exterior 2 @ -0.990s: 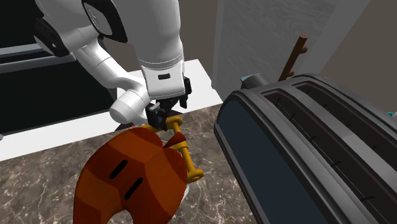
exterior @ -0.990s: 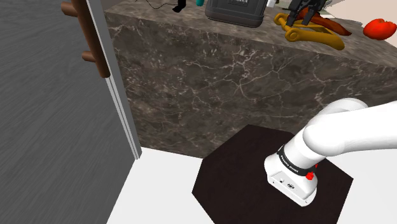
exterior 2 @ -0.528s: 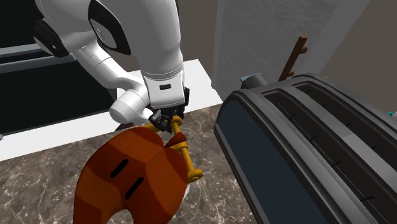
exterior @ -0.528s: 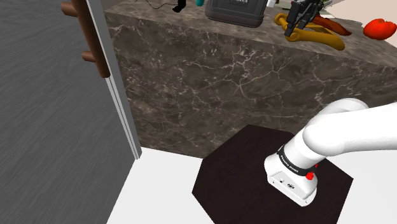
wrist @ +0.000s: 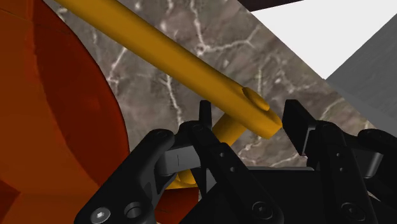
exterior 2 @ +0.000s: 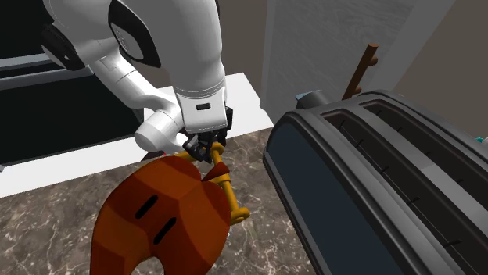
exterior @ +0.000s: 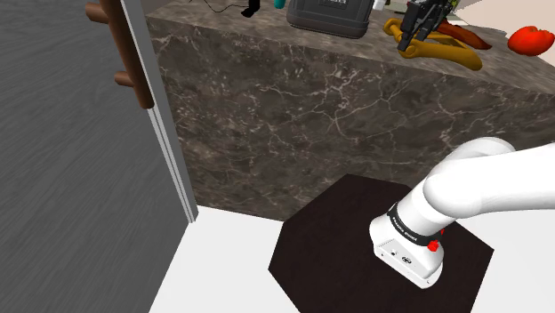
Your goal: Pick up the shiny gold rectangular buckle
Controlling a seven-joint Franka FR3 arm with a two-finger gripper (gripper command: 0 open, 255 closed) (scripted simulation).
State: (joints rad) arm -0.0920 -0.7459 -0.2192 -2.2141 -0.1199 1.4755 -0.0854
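Observation:
The gold rectangular buckle lies flat on the dark marble counter, partly under a big orange-red curved object. Its long bar runs along the counter's front edge. My black gripper has come down onto the buckle's near end. In the wrist view the gripper is open, and its two fingers stand on either side of the rounded corner of the gold bar, very near it. The buckle rests on the marble and is not lifted.
A dark grey toaster stands close beside the buckle and shows at the counter's back in the shoulder view. A red object lies at the far right. A grey door with a wooden handle flanks the counter.
A second ago the gripper hung slightly above the buckle. It came down over the buckle's end and has stayed still for the last half second.

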